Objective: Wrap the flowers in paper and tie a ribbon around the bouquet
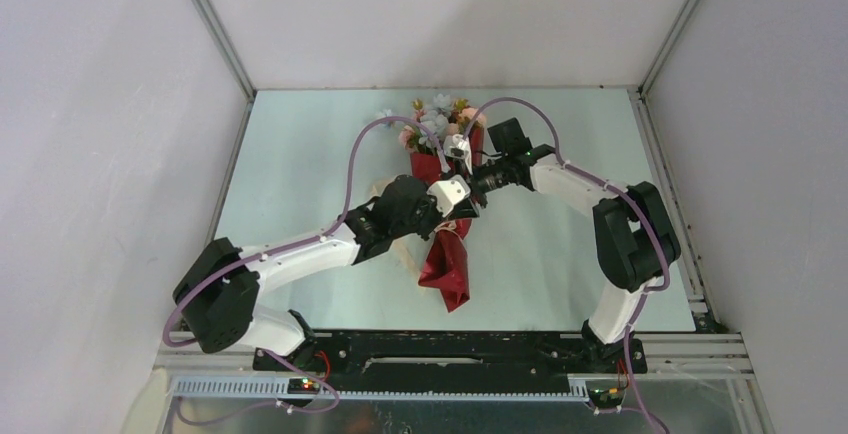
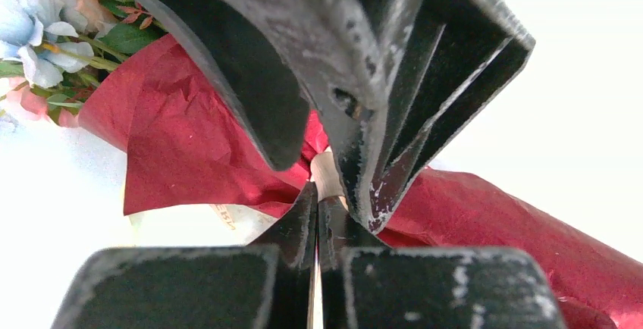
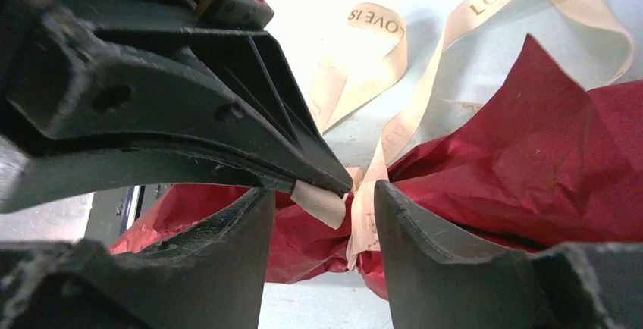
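Paper [image 1: 446, 264] wraps flowers [image 1: 436, 114]; left tool [image 2: 317, 204] pinches ribbon [image 3: 377, 18], right tool [image 3: 324, 192] seemingly released.

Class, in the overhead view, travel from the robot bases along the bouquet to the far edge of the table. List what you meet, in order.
base rail → the loose red tail of the paper → left gripper, fingers at the bouquet's waist → flowers. The right gripper overlaps the wrap, so it is left out.

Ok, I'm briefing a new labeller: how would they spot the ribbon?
Mid-table lies the red paper bundle, flowers at its far end. At its pinched waist sits the ribbon: the only cream strip, flat, with brown lettering.
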`<state>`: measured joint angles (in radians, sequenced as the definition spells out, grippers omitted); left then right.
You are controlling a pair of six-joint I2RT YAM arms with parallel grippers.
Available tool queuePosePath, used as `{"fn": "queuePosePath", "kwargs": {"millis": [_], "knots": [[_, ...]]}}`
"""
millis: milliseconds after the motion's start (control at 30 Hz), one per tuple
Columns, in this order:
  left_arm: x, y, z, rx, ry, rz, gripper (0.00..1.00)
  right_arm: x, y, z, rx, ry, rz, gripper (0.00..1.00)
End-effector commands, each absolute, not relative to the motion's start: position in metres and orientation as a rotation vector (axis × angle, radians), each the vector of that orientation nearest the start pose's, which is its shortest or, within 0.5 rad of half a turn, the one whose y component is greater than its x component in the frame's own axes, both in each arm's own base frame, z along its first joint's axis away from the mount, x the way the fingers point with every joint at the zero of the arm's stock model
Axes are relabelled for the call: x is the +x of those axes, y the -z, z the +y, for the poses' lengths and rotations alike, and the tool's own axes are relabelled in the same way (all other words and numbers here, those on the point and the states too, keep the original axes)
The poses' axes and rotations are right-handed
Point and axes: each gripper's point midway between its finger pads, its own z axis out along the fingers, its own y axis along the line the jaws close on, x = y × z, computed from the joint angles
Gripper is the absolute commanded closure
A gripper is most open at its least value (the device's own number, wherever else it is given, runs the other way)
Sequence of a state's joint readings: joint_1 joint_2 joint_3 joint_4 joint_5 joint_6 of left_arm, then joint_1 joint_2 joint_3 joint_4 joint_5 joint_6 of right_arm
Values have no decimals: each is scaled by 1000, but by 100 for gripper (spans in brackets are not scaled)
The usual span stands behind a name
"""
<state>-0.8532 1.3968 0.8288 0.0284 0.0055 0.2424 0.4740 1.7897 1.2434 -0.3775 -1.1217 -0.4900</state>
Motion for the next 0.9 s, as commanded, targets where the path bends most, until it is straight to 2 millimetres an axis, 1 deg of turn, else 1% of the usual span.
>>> {"fn": "queuePosePath", "kwargs": {"millis": [0,33,67,100,133,200,233,267,300,333,367,433,467,500,533,567,600,633,667,700,733,767,800,833,867], "knots": [[274,-154,-312,1026,443,1778,100,277,-147,314,-1408,-1334,1647,48],[272,-158,-313,1025,464,1766,100,276,-147,315,-1407,-1335,1646,50],[269,-155,-313,1029,473,1769,99,277,-148,316,-1403,-1338,1642,50],[267,-157,-314,1033,491,1756,99,276,-149,318,-1406,-1340,1639,54],[265,-155,-313,1037,497,1757,98,276,-149,319,-1409,-1338,1634,56],[262,-157,-313,1036,509,1748,98,274,-148,321,-1419,-1331,1632,68],[262,-157,-313,1036,509,1747,97,274,-148,322,-1424,-1324,1631,78],[261,-157,-312,1034,507,1747,96,273,-148,322,-1426,-1324,1632,83],[261,-157,-311,1034,505,1750,95,272,-148,322,-1427,-1320,1632,91],[261,-156,-309,1030,497,1754,93,272,-149,322,-1428,-1318,1635,95],[261,-155,-307,1026,492,1763,89,272,-149,321,-1427,-1308,1642,100],[260,-156,-304,986,495,1785,71,274,-146,318,-1430,-1274,1662,100],[264,-161,-299,944,475,1786,65,273,-145,317,-1433,-1268,1675,100],[264,-160,-295,899,474,1809,53,272,-143,315,-1440,-1259,1684,100],[269,-167,-285,835,433,1817,46,271,-142,313,-1444,-1257,1689,100],[270,-165,-277,775,420,1844,23,269,-141,311,-1455,-1254,1696,100],[275,-173,-263,686,375,1851,12,267,-141,309,-1458,-1249,1697,100],[279,-172,-252,579,370,1885,3,265,-140,307,-1472,-1243,1693,100],[284,-177,-235,480,328,1896,2,263,-139,305,-1477,-1235,1691,100],[292,-182,-218,329,326,1914,1,262,-138,303,-1484,-1229,1689,100],[292,-173,-205,270,309,1973,0,261,-138,300,-1483,-1216,1691,100],[301,-169,-188,119,334,2015,0,260,-141,299,-1485,-1204,1682,100],[302,-159,-179,56,335,2069,0,259,-138,297,-1485,-1197,1691,100],[311,-146,-165,-65,362,2127,0,257,-138,296,-1483,-1193,1689,100],[313,-136,-158,-115,361,2173,0,257,-137,296,-1480,-1190,1692,100]]}}
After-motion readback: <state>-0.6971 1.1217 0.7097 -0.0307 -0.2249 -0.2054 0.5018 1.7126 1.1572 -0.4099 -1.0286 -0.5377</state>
